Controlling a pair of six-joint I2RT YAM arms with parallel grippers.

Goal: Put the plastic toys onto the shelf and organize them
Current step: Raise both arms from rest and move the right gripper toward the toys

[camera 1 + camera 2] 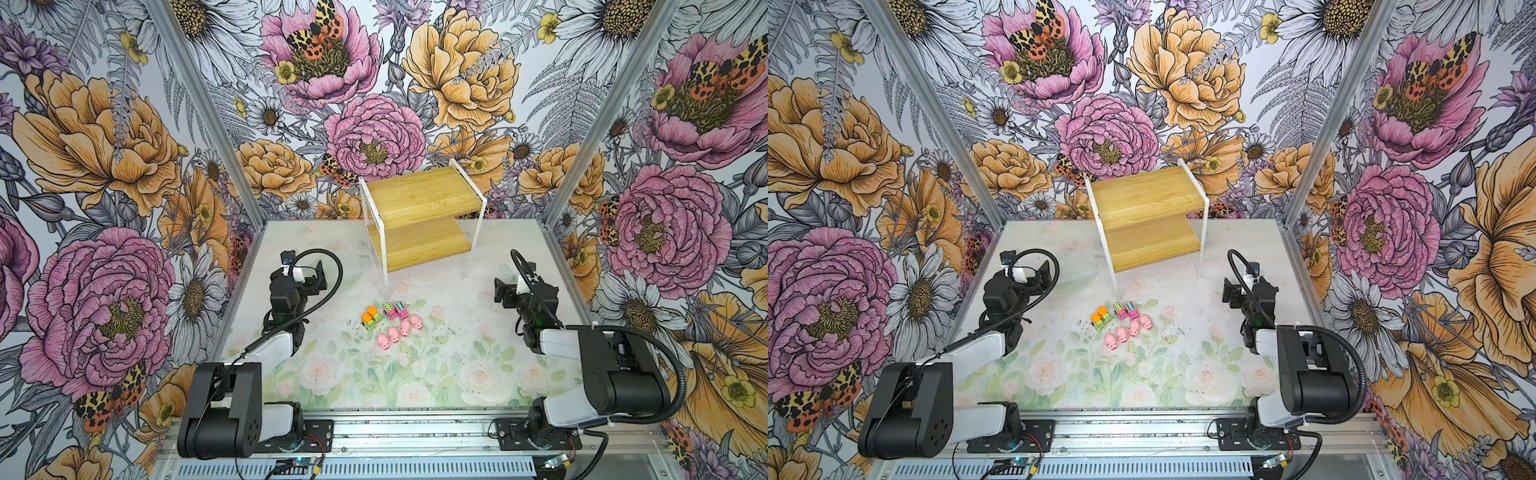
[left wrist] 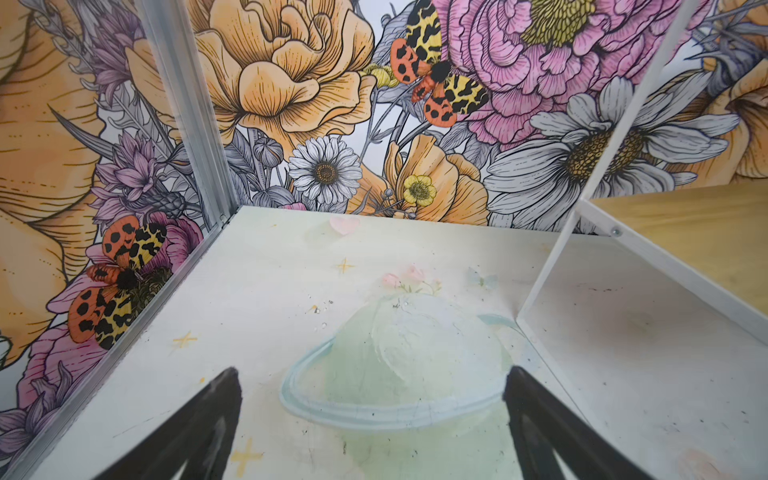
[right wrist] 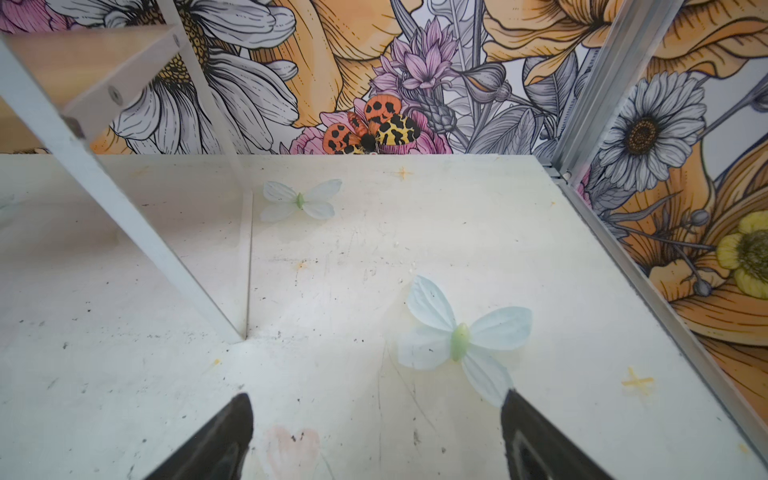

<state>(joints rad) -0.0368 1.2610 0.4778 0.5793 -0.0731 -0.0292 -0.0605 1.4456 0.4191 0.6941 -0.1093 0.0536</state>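
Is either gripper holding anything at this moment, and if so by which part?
Nothing is held. The left gripper and right gripper both stand open and empty; the toys lie in a cluster on the table.

Just below centre in both top views, four pink pigs (image 1: 405,328) stand in a diagonal row. Just above them sit two orange-and-green trucks (image 1: 370,318) and two pink trucks (image 1: 390,311). A two-tier bamboo shelf (image 1: 419,199) stands upright above centre, well apart.
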